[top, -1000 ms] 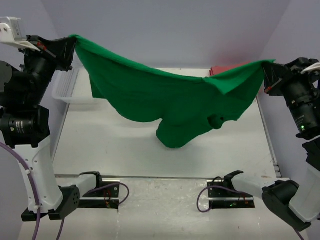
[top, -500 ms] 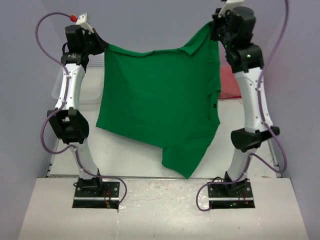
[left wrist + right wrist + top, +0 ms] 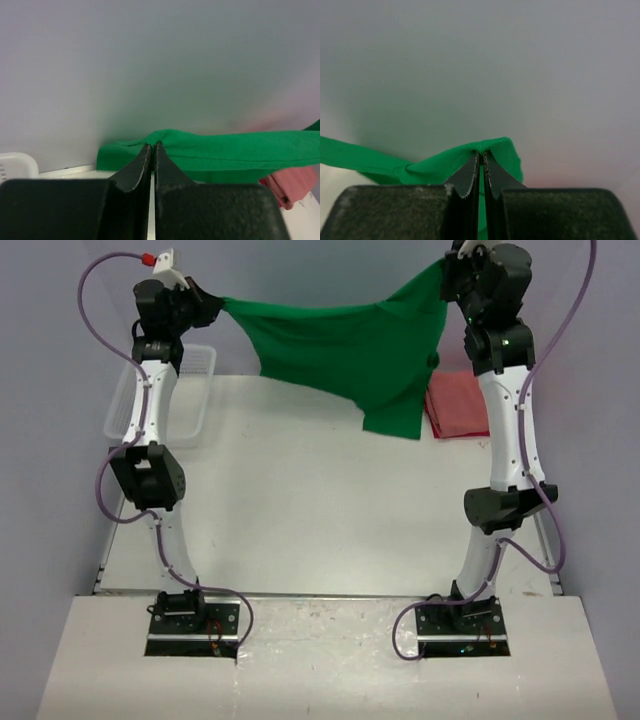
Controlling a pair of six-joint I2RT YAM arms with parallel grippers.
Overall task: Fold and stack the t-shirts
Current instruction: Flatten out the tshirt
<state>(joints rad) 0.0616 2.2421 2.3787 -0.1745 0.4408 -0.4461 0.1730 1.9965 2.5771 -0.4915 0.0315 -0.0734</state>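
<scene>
The bright green t-shirt (image 3: 345,345) hangs stretched in the air between both arms at the far end of the table. My left gripper (image 3: 222,306) is shut on its left corner, and the cloth (image 3: 225,150) runs off to the right from the fingertips. My right gripper (image 3: 447,268) is shut on the right corner, where the cloth (image 3: 495,146) folds over the tips. The shirt's lower end (image 3: 392,420) dangles toward the table. A salmon-red t-shirt (image 3: 458,405) lies folded at the far right, partly behind the green one, and shows in the left wrist view (image 3: 295,182).
A white mesh basket (image 3: 160,400) stands at the far left of the table, its rim (image 3: 17,162) low in the left wrist view. The grey back wall is close behind both grippers. Both arms stand tall and reach far forward.
Both arms have swung from high and wide to lower and far forward, carrying the green shirt to the back of the table. The shirt now hangs shorter, bunched toward the right.
</scene>
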